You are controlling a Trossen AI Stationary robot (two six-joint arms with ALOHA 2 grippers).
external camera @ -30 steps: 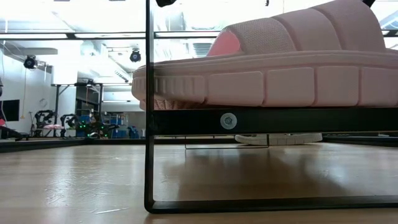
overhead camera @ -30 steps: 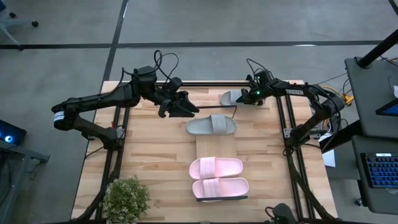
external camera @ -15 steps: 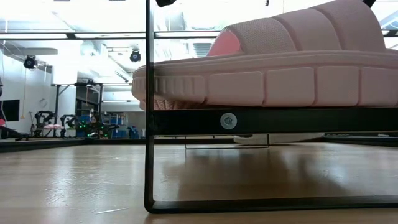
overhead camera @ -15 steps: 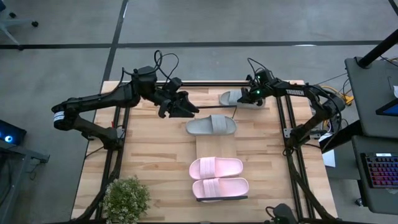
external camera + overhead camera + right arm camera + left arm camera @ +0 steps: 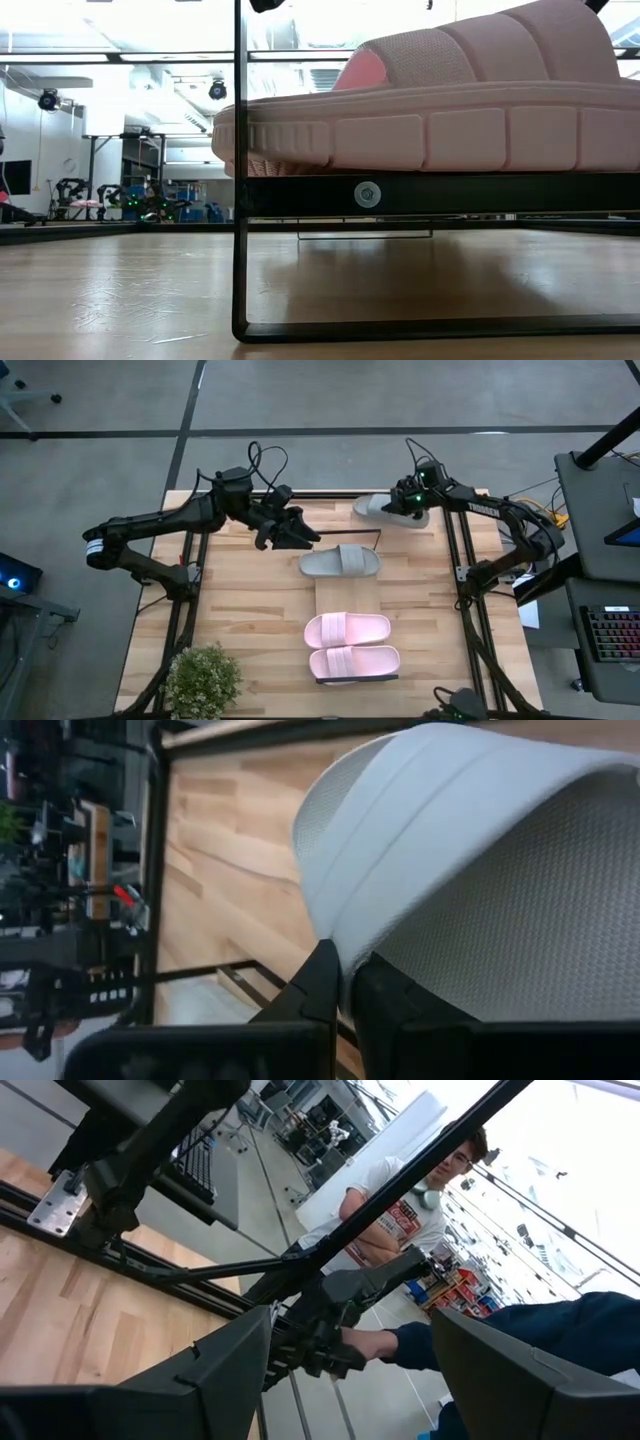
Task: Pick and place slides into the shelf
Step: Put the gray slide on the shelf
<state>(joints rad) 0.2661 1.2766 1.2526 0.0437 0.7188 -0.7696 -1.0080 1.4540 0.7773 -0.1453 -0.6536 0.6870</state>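
A grey slide (image 5: 380,508) hangs at the table's far right with my right gripper (image 5: 402,507) shut on its wide strap (image 5: 480,910). Another grey slide (image 5: 340,562) lies on the far end of the shelf (image 5: 345,596). A pale pink pair (image 5: 347,628) (image 5: 353,660) lies on the shelf's near end; the nearest pink slide (image 5: 450,100) fills the low view, resting by its sole on the shelf board (image 5: 440,195). My left gripper (image 5: 297,533) hovers open just left of the shelf's far end, holding nothing. My right gripper pinches the edge of the grey slide's strap (image 5: 345,955) between its two fingers (image 5: 318,982). The fingers come from the table's right side. The slide is lifted off the table and hangs beside the fingers.
A potted plant (image 5: 203,678) stands at the table's near left corner. A black wire frame (image 5: 240,200) carries the shelf's near end. A person (image 5: 400,1210) is beyond the table in the left wrist view. Bare wood (image 5: 250,600) lies left of the shelf.
My right gripper has risen and gone a little toward the far edge with the grey slide. The slide's sole, seen on the table behind the shelf in the low view a second ago, has lifted out of sight.
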